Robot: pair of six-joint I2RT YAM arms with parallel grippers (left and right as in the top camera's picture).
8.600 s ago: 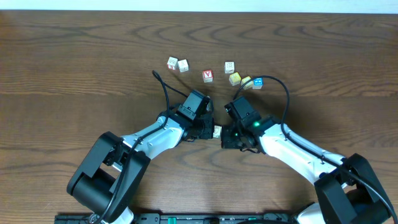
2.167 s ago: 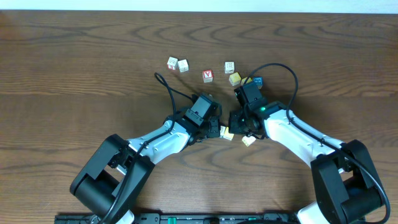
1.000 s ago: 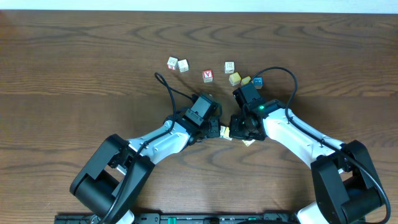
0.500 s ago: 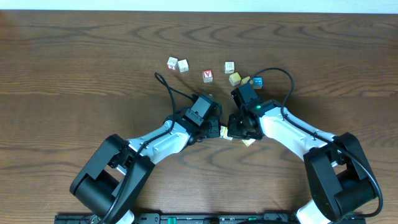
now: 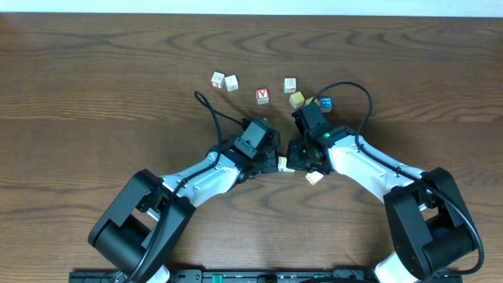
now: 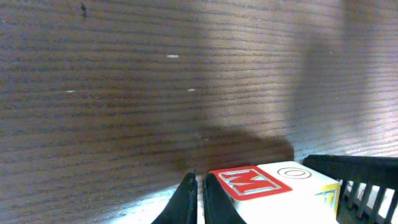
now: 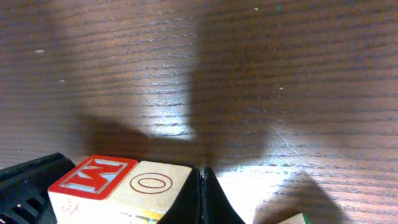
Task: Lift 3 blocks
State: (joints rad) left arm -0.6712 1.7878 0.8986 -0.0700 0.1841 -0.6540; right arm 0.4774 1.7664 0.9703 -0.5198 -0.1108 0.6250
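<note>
The left gripper [image 6: 199, 182] is clenched, fingers together with nothing between them. Pressed against its side are two blocks in a row. First is the red-M block [image 6: 252, 182], pale-sided with a red letter on top. Next is the ring-marked block [image 6: 292, 172], cream with yellow print on its side. The right gripper [image 7: 202, 179], also clenched and empty, butts their far end. A third block [image 5: 313, 178], cream, lies on the table [image 5: 94, 94] just beside it.
</note>
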